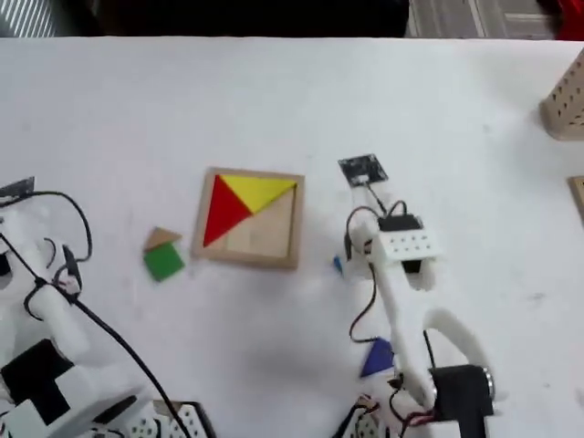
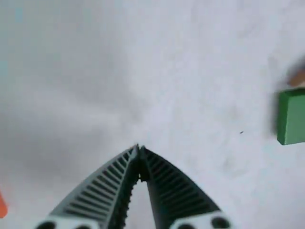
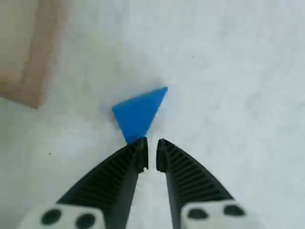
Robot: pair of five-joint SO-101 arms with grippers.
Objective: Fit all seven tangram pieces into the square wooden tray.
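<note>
Right fingers (image 3: 125, 168) at blue triangle (image 3: 139, 112), tray (image 3: 44, 57) near

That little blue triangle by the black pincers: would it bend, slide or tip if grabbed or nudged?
The small blue triangle looks like a flat, rigid block, so it probably won't bend. Lying flat on the smooth white table, it would likely slide or spin rather than tip. Its slanted edges may slip from the right gripper.

**Arm hardware, both sides**

White printed right arm (image 1: 398, 274) and white printed left arm (image 1: 57, 321) are strung with thin black cables (image 1: 102, 327). A black servo block (image 1: 461, 391) is carried on the right arm. Ribbed grey fingers (image 2: 102, 183) are fitted to the left gripper (image 2: 139, 151), and ribbed black ones to the right gripper (image 3: 151, 149). Screw-holed white bases are seen.
</note>
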